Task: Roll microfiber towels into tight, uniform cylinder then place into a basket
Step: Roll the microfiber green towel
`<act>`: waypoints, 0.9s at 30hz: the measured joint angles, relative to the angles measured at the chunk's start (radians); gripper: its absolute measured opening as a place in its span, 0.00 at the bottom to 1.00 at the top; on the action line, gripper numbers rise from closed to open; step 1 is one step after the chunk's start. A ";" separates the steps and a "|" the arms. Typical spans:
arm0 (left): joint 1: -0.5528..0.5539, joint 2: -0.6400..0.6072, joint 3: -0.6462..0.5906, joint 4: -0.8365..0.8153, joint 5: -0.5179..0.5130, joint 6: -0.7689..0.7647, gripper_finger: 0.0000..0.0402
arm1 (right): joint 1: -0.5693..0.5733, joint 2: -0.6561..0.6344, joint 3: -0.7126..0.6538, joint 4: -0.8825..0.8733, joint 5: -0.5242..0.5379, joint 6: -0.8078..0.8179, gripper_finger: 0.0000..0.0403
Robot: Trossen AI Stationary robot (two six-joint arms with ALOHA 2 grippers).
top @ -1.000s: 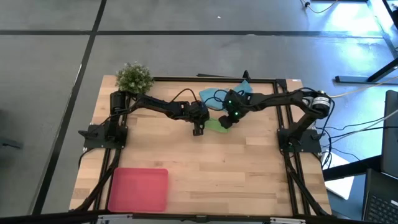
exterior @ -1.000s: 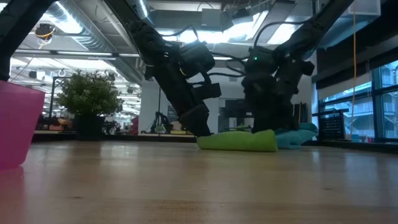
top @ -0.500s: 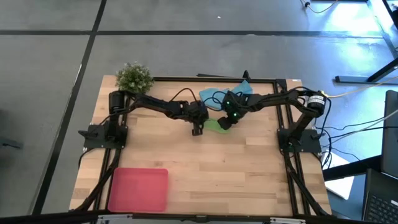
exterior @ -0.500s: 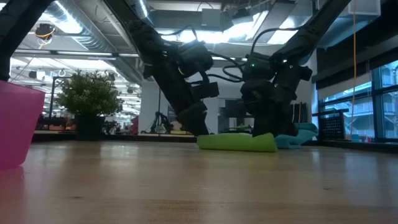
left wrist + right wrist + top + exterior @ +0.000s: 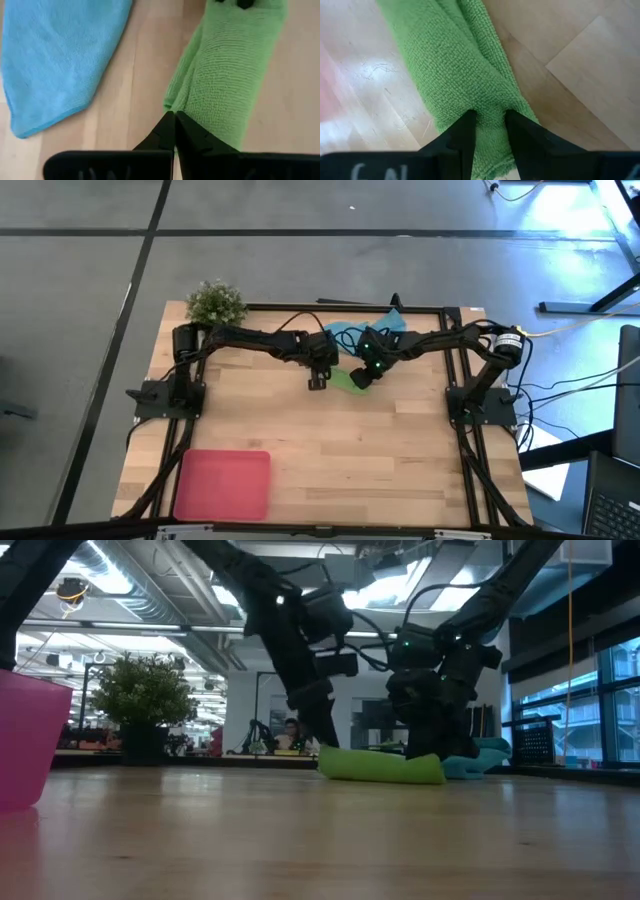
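The lime green towel (image 5: 345,381) lies on the table as a loose roll, also seen in the low view (image 5: 385,767). The light blue towel (image 5: 352,332) lies crumpled just beyond it, toward the far edge. My right gripper (image 5: 360,377) is part open on the roll's right end. My left gripper (image 5: 318,381) is shut, its tips (image 5: 174,120) at the roll's left end. The pinkish-red tray (image 5: 222,483) sits at the near left. My right gripper pinches the green roll near its right end (image 5: 490,107) between its two fingers (image 5: 464,131), slanting down from above and lying across the roll. The cloth is dented in between them, and the roll rests on the table. My left gripper's shut tips stand at the roll's left end (image 5: 172,102); I cannot tell whether they touch it.
A small green plant (image 5: 215,303) stands at the far left corner. The blue towel also shows in the left wrist view (image 5: 55,60). Bare wood lies between the towels and the tray. A black frame runs along the table's edges.
My left gripper has risen a little and drawn back toward the far edge, staying shut at the roll's left end. My right gripper has sunk slightly onto the roll. The green roll has kept its place.
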 joint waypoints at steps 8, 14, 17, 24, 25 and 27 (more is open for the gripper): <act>0.003 -0.002 0.113 -0.191 -0.005 0.003 0.00 | 0.000 0.002 0.000 0.003 0.007 -0.003 0.29; 0.014 -0.006 0.137 -0.424 -0.010 -0.007 0.00 | 0.000 0.002 -0.001 0.002 0.000 -0.003 0.29; 0.024 -0.007 0.137 -0.504 -0.005 -0.041 0.00 | 0.000 0.002 -0.001 0.001 -0.001 -0.005 0.29; 0.035 -0.006 0.137 -0.660 -0.005 -0.046 0.00 | -0.001 0.002 -0.001 -0.003 -0.018 -0.060 0.29; 0.035 -0.006 0.137 -0.679 -0.005 -0.035 0.00 | -0.001 0.002 -0.001 -0.006 -0.020 -0.076 0.29; 0.035 -0.007 0.137 -0.723 -0.005 -0.007 0.00 | -0.002 0.002 -0.001 -0.016 -0.027 -0.110 0.29</act>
